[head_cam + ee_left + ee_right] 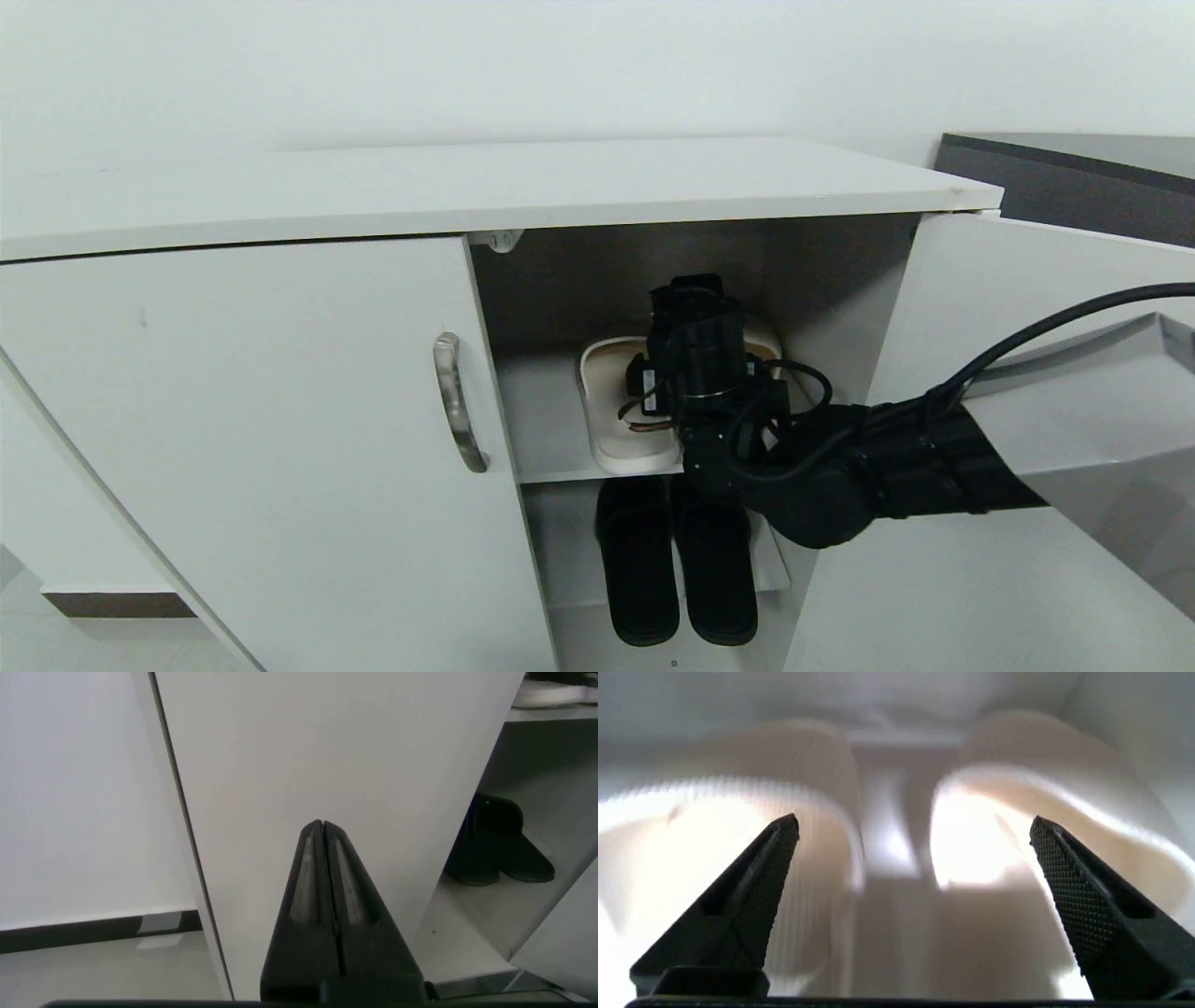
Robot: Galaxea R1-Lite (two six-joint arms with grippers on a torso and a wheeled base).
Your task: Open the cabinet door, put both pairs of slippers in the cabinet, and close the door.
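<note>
Nearest the head camera is the right arm (878, 467), a black forearm with a cable along it, reaching from the right into the open half of the cabinet (467, 187). At its far end the right gripper (915, 823) is released: its two textured fingertips (775, 849) stand wide apart with nothing between them. It sits low over the upper shelf (546, 420), pointing toward the back.

Just beyond the fingers lie the white slippers (616, 411), side by side on that shelf, toes toward the back wall. In the right wrist view one ribbed strap (738, 859) rises past the left finger and the other past the right finger, with a narrow gap of shelf between the two. Whether either finger touches a slipper cannot be told.

One shelf down, the black slippers (677, 569) rest as a pair, touching each other, heels toward the front edge of the lower shelf (569, 551).

Right of the opening, the right door (1008, 271) stands swung out. Left of it, the left door (261, 420) is closed, with its metal handle (455, 401) near the inner edge.

Lower down, the left gripper (322, 835) is clenched, fingers pressed together on nothing, pointing at the face of the closed left door, with pale floor (93, 961) to the left.
</note>
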